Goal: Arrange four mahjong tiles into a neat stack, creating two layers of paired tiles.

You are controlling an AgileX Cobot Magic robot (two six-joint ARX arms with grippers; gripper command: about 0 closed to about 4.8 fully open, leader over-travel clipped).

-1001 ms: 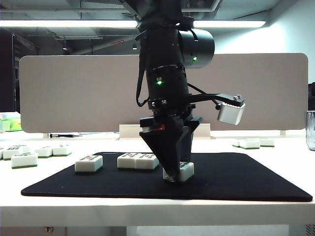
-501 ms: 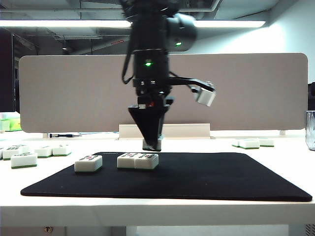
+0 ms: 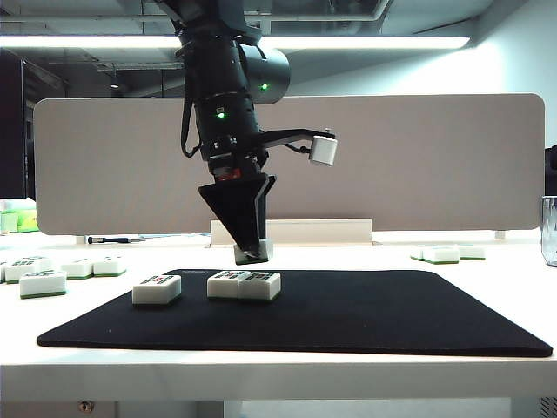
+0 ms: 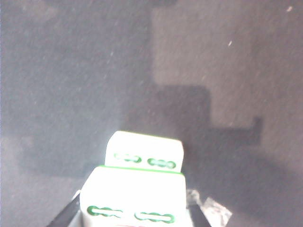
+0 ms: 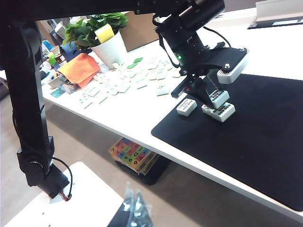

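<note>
My left gripper [image 3: 252, 252] hangs just above the black mat [image 3: 392, 322], shut on one white-and-green mahjong tile [image 3: 253, 252]. Directly under it a pair of tiles [image 3: 244, 285] lies side by side on the mat, with a small gap between them and the held tile. A single tile [image 3: 157, 289] lies further left. In the left wrist view the held tile [image 4: 132, 198] fills the space between the jaws, and one tile [image 4: 144, 150] on the mat shows beyond it. My right gripper [image 5: 134, 208] hangs off the table over the floor, shut, with nothing in it. No stack has formed.
Extra tiles lie on the white table left of the mat [image 3: 42, 283] and at the right [image 3: 448, 253]. A silver-grey box [image 3: 324, 149] juts from the left arm on a bracket. A grey divider panel [image 3: 452, 165] stands behind. A potted plant [image 5: 102, 28] stands further off.
The left gripper lifted a tile from the mat's middle right, carried it leftward, and now holds it over the pair. The right arm has not moved.
</note>
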